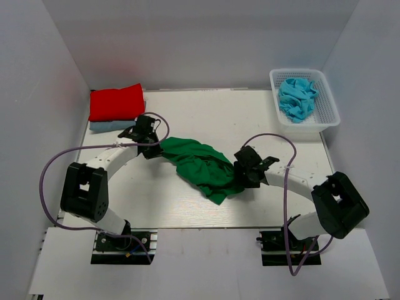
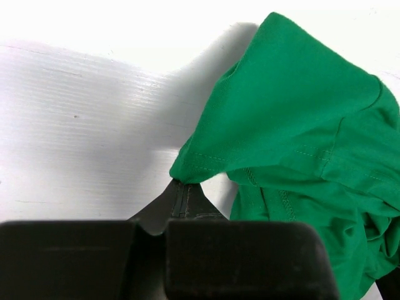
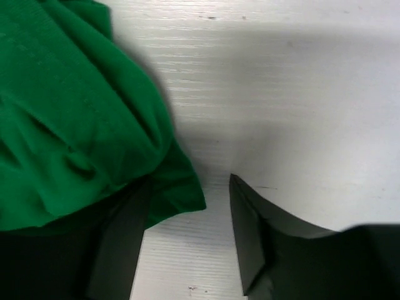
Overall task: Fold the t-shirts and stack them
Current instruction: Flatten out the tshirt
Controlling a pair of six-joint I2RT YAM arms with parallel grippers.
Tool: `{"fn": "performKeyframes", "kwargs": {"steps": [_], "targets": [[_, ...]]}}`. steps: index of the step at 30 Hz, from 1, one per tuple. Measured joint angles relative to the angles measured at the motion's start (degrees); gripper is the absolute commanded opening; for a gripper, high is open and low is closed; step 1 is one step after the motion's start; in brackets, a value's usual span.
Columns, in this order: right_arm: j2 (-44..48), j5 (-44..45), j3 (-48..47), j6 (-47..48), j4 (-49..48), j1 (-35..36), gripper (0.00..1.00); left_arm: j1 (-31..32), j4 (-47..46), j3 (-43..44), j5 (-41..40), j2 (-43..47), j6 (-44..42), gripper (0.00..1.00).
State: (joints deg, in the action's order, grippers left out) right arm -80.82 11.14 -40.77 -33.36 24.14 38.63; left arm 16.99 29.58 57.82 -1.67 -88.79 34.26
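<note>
A dark green t-shirt [image 1: 203, 164] lies crumpled in the middle of the table. My left gripper [image 1: 152, 149] is shut on a hemmed corner of it [image 2: 187, 172] at its left end; the shirt [image 2: 300, 137] hangs and spreads to the right in the left wrist view. My right gripper [image 1: 242, 177] is open at the shirt's right edge. In the right wrist view a corner of the green cloth [image 3: 75, 131] drapes over the left finger [image 3: 119, 244], and reaches in between the fingers. A folded red t-shirt [image 1: 116, 102] lies on a folded pale blue one [image 1: 111, 125] at the back left.
A white mesh basket [image 1: 327, 94] at the back right holds crumpled turquoise shirts [image 1: 297, 98]. The white table [image 1: 206, 112] is enclosed by grey walls. Purple cables loop beside both arms.
</note>
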Motion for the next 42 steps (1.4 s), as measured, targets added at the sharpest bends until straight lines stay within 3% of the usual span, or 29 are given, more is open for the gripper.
{"fn": "performKeyframes", "kwargs": {"steps": [2, 3, 5, 6, 9, 15, 19, 26, 33, 42], "targets": [[0.59, -0.79, 0.87, 0.48, -1.29, 0.00, 0.51, 0.00, 0.04, 0.00, -0.33, 0.46, -0.20, 0.00], [1.03, -0.87, 1.36, 0.61, -1.86, 0.00, 0.38, 0.00, 0.04, 0.00, -0.48, 0.72, -0.37, 0.00], [1.95, -1.53, 2.80, 1.01, -3.74, 0.00, 0.26, 0.00, -0.04, 0.00, -0.55, 1.33, -0.70, 0.00], [2.27, -1.99, 3.32, 1.05, -4.63, -0.02, 0.26, 0.00, -0.02, 0.00, -0.55, 1.51, -0.83, 0.00], [2.05, -3.17, 3.98, 1.33, -7.21, -0.07, 0.00, 0.00, -0.02, 0.09, -0.50, 2.08, -1.22, 0.00], [2.19, -2.82, 4.13, 1.05, -8.24, -0.11, 0.00, -0.35, 1.03, 2.32, -0.92, 2.51, -2.12, 0.00], [7.78, 6.29, 2.27, 0.42, -1.75, -0.81, 0.00, -0.37, 3.04, 7.72, -2.69, 2.73, -3.52, 0.00], [15.41, 26.45, -18.21, 4.55, 2.84, -3.17, 0.00, -0.37, 5.70, 22.60, -7.34, 6.08, -7.74, 0.00], [19.23, 39.06, -32.22, 20.87, -5.66, -4.52, 0.00, -0.37, 5.79, 38.84, -12.76, 12.37, -12.02, 0.00], [20.50, 48.46, -42.38, 50.80, -28.61, -4.87, 0.00, -0.37, 8.61, 49.33, -26.58, 21.53, -12.70, 0.00]]}}
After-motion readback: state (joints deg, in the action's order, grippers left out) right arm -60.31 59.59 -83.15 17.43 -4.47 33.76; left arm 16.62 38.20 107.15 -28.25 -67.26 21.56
